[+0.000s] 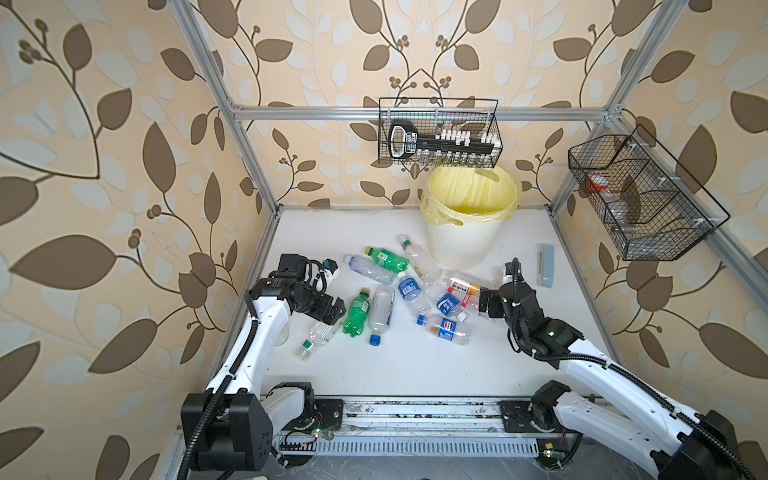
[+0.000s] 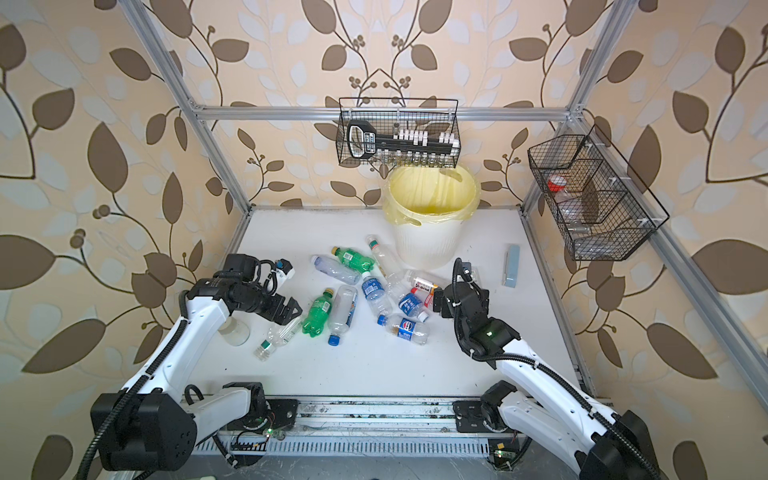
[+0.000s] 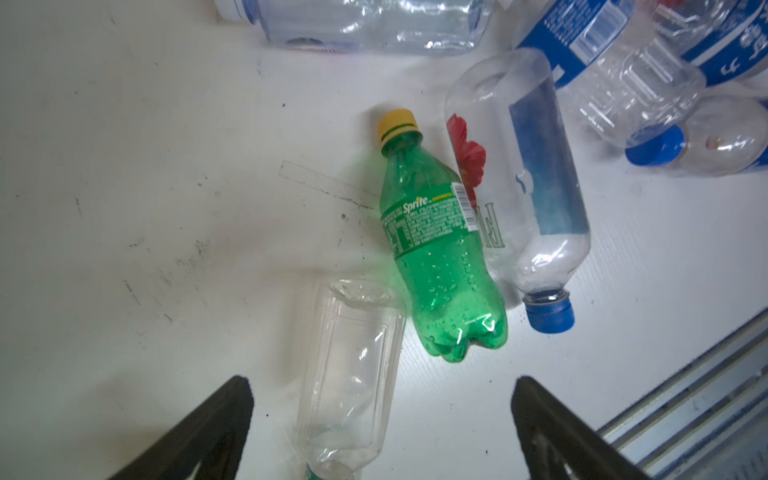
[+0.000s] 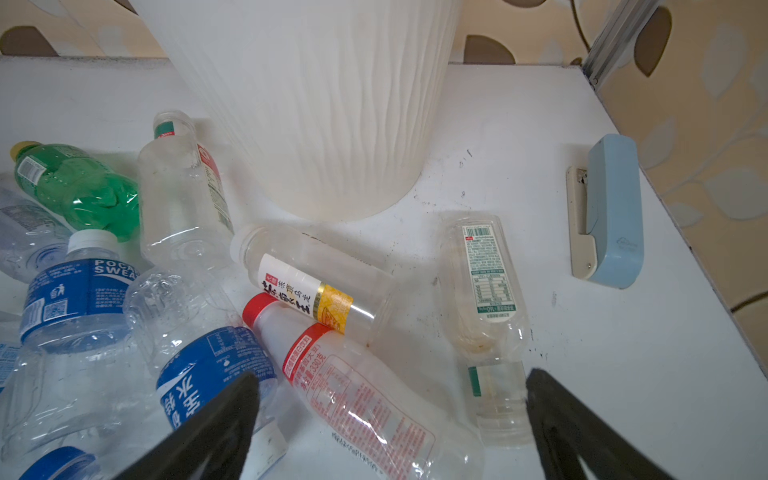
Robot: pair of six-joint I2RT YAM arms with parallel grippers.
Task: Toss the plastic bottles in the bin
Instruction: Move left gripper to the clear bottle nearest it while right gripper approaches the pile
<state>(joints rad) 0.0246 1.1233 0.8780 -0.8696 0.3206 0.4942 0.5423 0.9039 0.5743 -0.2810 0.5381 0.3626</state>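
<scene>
Several plastic bottles (image 1: 409, 293) lie scattered mid-table in both top views. The cream ribbed bin (image 1: 469, 232) with its yellow bag stands behind them. My left gripper (image 1: 336, 316) hovers open over a clear bottle (image 3: 349, 374), which lies between the fingers in the left wrist view, beside a green Sprite bottle (image 3: 436, 249). My right gripper (image 1: 480, 301) is open too, low at the right edge of the pile. In the right wrist view a red-capped bottle (image 4: 353, 386) lies between its fingers, and the bin's wall (image 4: 324, 104) rises just beyond.
A pale-blue stapler lies near the table's right edge. One black wire basket (image 1: 440, 133) hangs on the back rail above the bin and another (image 1: 640, 195) on the right frame. A metal rail (image 1: 415, 415) runs along the front edge.
</scene>
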